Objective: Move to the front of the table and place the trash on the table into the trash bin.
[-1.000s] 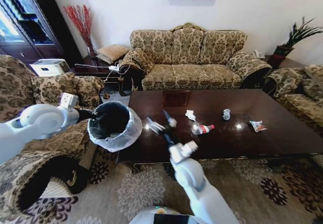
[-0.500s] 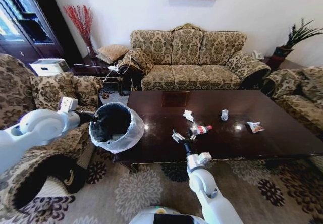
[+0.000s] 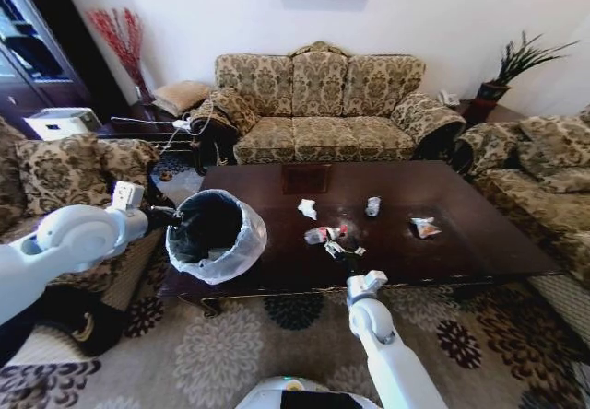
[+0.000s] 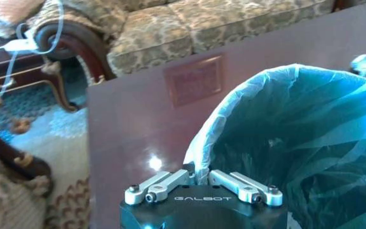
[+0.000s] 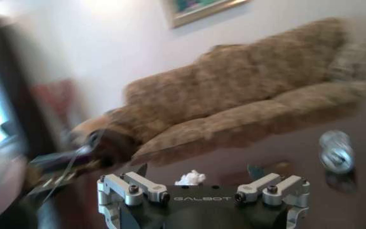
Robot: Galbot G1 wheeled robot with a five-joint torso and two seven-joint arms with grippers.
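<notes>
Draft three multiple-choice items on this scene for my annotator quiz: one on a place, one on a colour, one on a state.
1. Where is the trash bin? A at the right end of the table; B at the table's left end; C in the table's middle.
2. What colour is the table? A white; B green; C dark brown.
3. How is the left gripper? A open, clear of everything; B shut on the trash bin's rim; C open around the table's edge.
Key: B, the head view shows it at that end; C, its glossy top is dark brown; B, the left wrist view shows the fingers pinched on the bagged rim.
</notes>
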